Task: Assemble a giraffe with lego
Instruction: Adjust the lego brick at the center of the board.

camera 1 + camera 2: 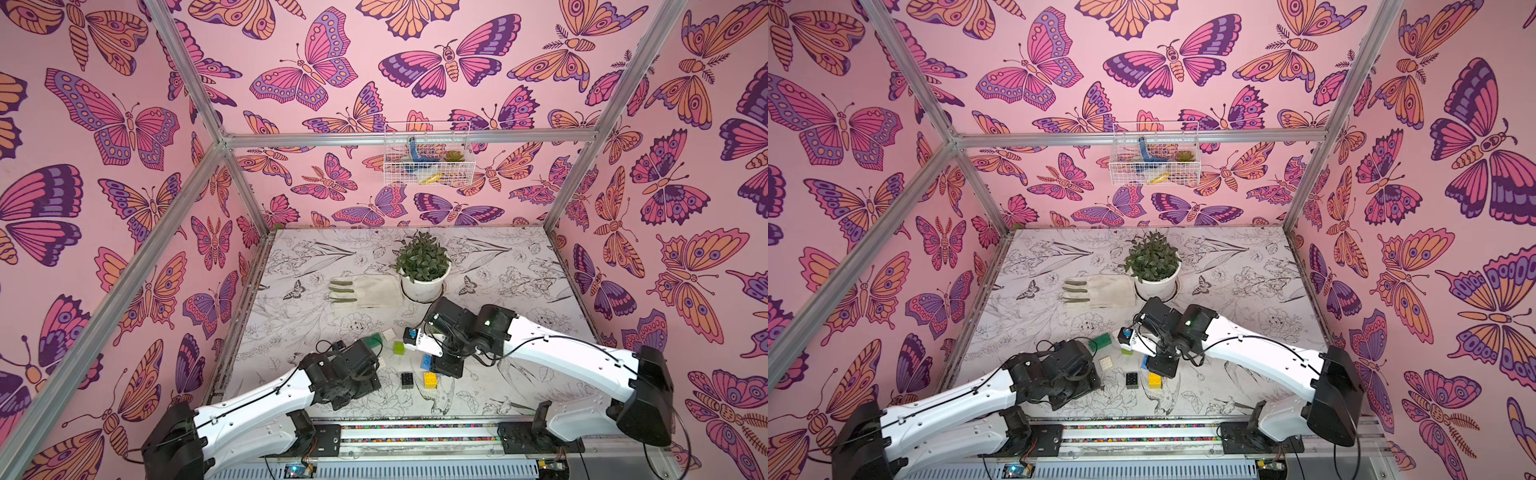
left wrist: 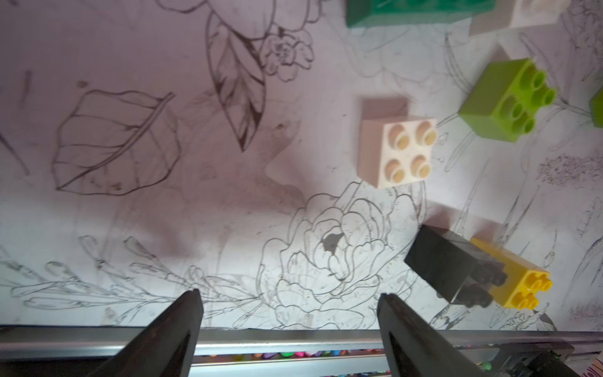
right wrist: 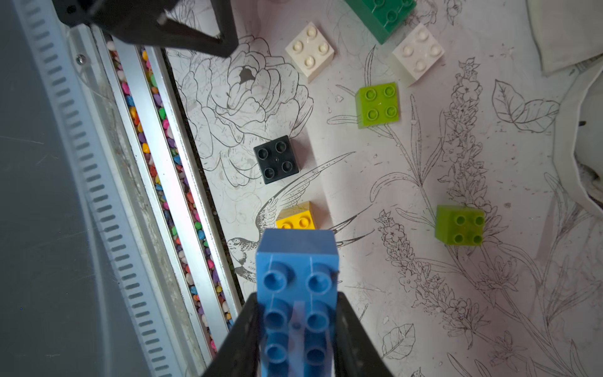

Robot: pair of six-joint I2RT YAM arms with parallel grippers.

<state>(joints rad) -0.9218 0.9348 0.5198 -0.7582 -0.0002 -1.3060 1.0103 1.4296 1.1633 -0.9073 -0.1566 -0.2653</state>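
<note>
No giraffe stands in view; the lego lies as loose bricks. My right gripper [image 3: 295,313] is shut on the long blue brick [image 3: 297,280], held well above the table near a yellow brick [image 3: 297,219]. A black brick [image 3: 276,159] sits beside it, with two lime bricks [image 3: 378,104] [image 3: 460,225], two white bricks [image 3: 310,50] [image 3: 419,54] and the dark green brick [image 3: 381,16] farther off. My left gripper [image 2: 290,295] is open and empty near the table's front edge, apart from the white brick [image 2: 398,151]. In a top view the black brick [image 1: 407,380] and yellow brick [image 1: 431,380] stand side by side.
A potted plant [image 1: 423,266] and a pale glove [image 1: 365,291] sit behind the bricks at mid-table. A wire basket [image 1: 428,158] hangs on the back wall. A metal rail with coloured pebbles [image 1: 415,428] runs along the front edge.
</note>
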